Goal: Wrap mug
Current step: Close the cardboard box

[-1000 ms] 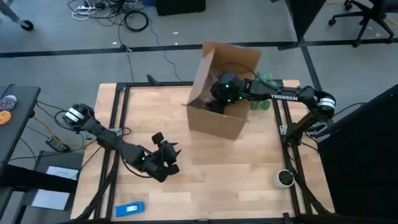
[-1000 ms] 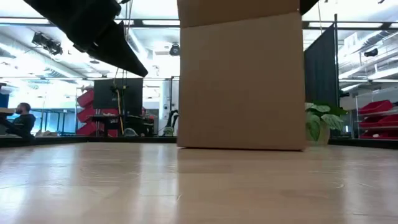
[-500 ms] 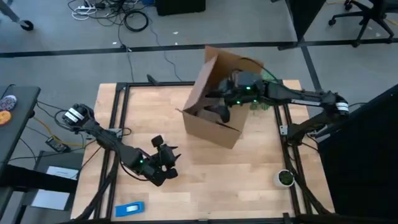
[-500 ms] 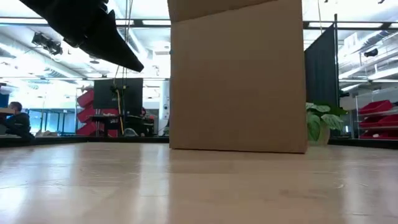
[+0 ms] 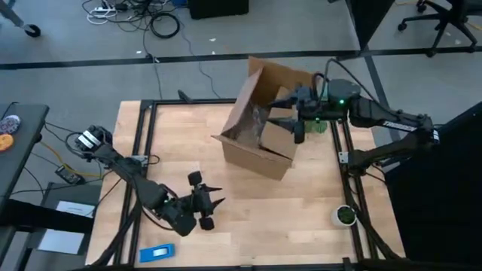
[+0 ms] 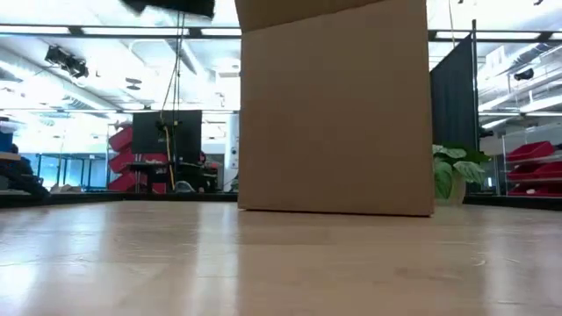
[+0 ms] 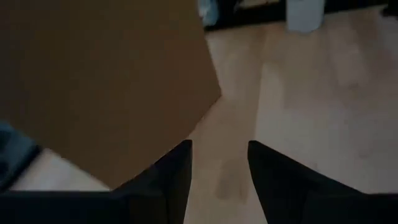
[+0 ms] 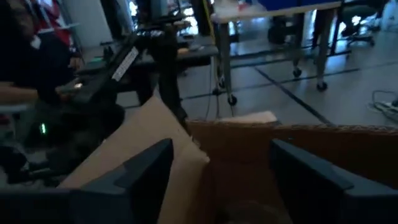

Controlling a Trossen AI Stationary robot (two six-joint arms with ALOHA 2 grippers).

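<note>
No orange mug visible in any view. Judgement: it's inside the cardboard box (image 5: pixel 260 132) or hidden by it; can't confirm.

Box sits toward the far right of the table (image 5: pixel 316 218), flaps up, open top facing up, which suits reaching in from that side. Something crumpled and greyish shows inside from above, possibly wrapping paper; too small to tell.

Right gripper (image 5: pixel 296 120) is at the box's right rim, just above the opening. Right wrist view: fingers (image 8: pixel 146 171) spread wide, nothing between them, cardboard wall and flap right in front. Reads as positioned to work in the box, not holding anything.

Left gripper (image 5: pixel 205 203) is low over the near-left part of the table, well apart from the box, pointing toward it. Left wrist view: fingers (image 7: pixel 177 171) spread, empty, bare wood below, box wall ahead. Looks parked, out of the right arm's way.

Also there: small green round object (image 5: pixel 345 215) at the right edge, blue item (image 5: pixel 157 252) at the near-left edge. Neither in play.
</note>
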